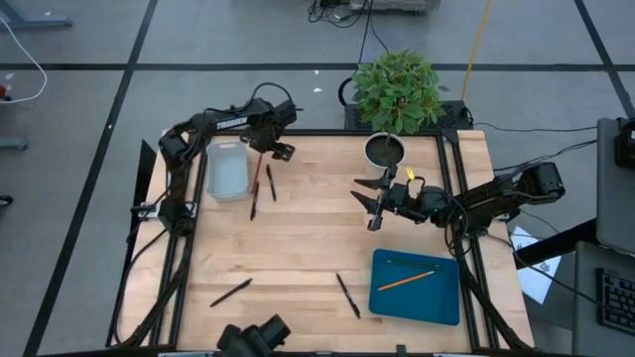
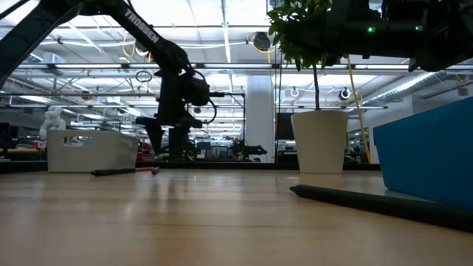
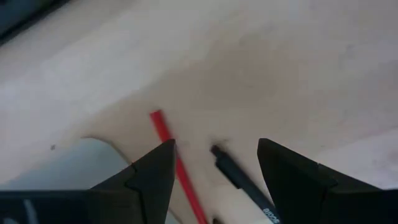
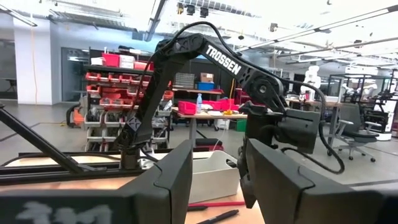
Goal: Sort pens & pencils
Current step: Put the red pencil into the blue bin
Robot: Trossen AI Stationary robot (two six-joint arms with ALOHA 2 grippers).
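My left gripper (image 1: 270, 149) (image 3: 214, 158) points down, open, just above the table's far left part, next to a clear tray (image 1: 226, 169). Below it a red pencil (image 3: 177, 165) (image 1: 257, 177) and a black pen (image 3: 242, 183) (image 1: 270, 183) lie flat on the wood, both between the fingers in the wrist view and untouched. Two more black pens (image 1: 230, 293) (image 1: 347, 296) lie near the front edge. An orange pencil (image 1: 407, 281) and a green pencil (image 1: 397, 263) lie in the blue tray (image 1: 382, 297). My right gripper (image 1: 377, 203) (image 4: 216, 174) hovers open at mid-right, holding nothing.
A potted plant (image 1: 389, 149) stands at the far edge, close behind my right gripper. The blue tray fills the near right corner. In the low view a pen (image 2: 369, 199) lies in front of it. Bare wood lies in the table's middle.
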